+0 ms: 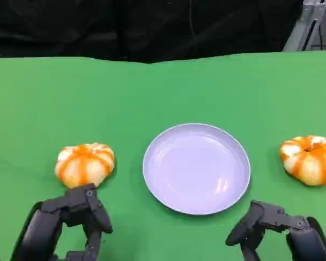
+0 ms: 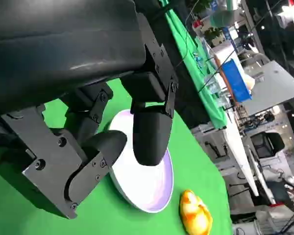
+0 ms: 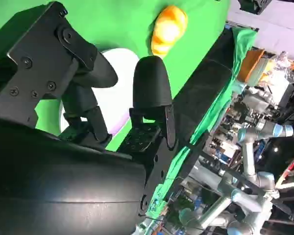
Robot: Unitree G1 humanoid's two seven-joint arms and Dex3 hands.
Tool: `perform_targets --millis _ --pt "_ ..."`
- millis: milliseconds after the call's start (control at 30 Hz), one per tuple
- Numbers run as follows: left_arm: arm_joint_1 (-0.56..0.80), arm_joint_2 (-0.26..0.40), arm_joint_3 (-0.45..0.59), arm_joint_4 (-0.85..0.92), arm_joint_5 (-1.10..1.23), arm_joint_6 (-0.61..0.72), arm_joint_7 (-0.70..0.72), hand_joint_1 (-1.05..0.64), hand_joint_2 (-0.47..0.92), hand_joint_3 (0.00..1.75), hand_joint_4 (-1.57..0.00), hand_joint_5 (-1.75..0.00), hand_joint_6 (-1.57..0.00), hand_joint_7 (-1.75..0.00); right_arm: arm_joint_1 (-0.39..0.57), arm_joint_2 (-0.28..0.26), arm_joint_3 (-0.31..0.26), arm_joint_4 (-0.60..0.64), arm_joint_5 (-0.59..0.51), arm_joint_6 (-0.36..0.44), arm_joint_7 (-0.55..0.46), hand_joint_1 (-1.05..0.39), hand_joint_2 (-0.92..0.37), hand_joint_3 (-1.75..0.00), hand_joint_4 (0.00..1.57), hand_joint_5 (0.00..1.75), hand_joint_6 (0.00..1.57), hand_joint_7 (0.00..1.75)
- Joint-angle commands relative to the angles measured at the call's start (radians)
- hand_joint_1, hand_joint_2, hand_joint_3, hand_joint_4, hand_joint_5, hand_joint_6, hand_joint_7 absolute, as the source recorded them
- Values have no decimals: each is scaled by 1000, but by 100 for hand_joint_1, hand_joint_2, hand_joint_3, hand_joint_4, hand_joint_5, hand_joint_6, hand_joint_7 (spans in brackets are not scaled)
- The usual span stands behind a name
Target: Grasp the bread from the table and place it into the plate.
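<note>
Two orange-and-white striped bread rolls lie on the green table. One bread roll sits left of the lavender plate, the other bread roll right of it. The plate holds nothing. My left hand hovers just in front of the left roll, fingers apart and holding nothing. My right hand stays low near the table's front edge, in front of the plate's right rim, also holding nothing. In the left wrist view, past my left hand, lie the plate and the right roll. The right wrist view looks past my right hand to the plate and the left roll.
The green cloth runs back to a black backdrop. A metal frame leg stands at the far right corner. Lab benches and another robot arm stand beyond the table.
</note>
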Motion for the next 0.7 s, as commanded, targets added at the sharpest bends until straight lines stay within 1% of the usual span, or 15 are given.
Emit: perform_targets --millis 33,267,500,600,633,667,700 --pt "-1 11 6 13 3 -19 0 7 19 163 -90 -173 -87 -153 6 -3 0 -5 0 -5 -10 8 -20 -145 86 150 90 125" --pt "-4 13 7 14 7 -21 1 9 20 162 -90 -173 -87 -153 5 -4 -1 -6 -2 -5 -9 8 -20 -145 86 149 90 124" --pt "-7 12 7 4 5 9 1 2 21 160 -88 -172 -86 -150 0 -5 -1 -3 -4 -6 -10 7 -22 -143 86 150 89 124" --pt "-14 19 8 -18 23 61 4 2 29 148 -82 -164 -80 -140 -2 -4 -2 0 0 -7 -10 7 -22 -143 86 150 89 124" --pt "-16 20 8 -23 28 71 4 2 33 140 -81 -160 -79 -135 -2 -4 -2 0 1 -8 -10 6 -22 -143 86 150 89 124" --pt "-21 23 9 -33 32 96 3 2 35 137 -80 -158 -78 -133 -3 -4 -2 1 0 -8 -11 6 -22 -143 86 150 89 125" --pt "-25 27 8 -48 42 132 2 1 41 123 -74 -149 -69 -120 -3 -4 -2 1 1 -8 -11 7 -22 -143 86 150 89 125"
